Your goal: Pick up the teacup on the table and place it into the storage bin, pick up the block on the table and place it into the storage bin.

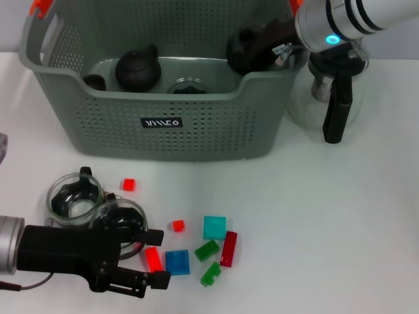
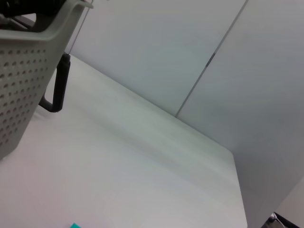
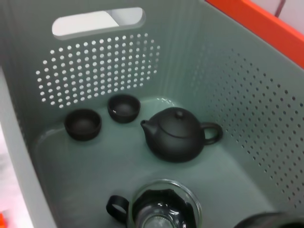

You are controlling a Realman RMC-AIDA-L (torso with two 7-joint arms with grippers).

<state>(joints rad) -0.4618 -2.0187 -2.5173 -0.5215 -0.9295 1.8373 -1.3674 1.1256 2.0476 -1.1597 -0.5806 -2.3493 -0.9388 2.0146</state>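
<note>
Grey perforated storage bin (image 1: 163, 127) already holds a black teapot (image 3: 175, 135), 2 small dark cups (image 3: 83, 124) and a glass cup (image 3: 164, 209). Our right gripper (image 1: 252, 49) hangs over the bin's right rim, apparently holding something dark, but we can't tell how far it's open. Our left gripper (image 1: 152, 258) sits low with its fingers spread, empty, still clear of a red block (image 1: 153, 259) beside 2 glass teacups (image 1: 73, 197). We'd go down, close squarely on the block, lift straight up, and clear the bin's front wall. Open table to the right.
</note>
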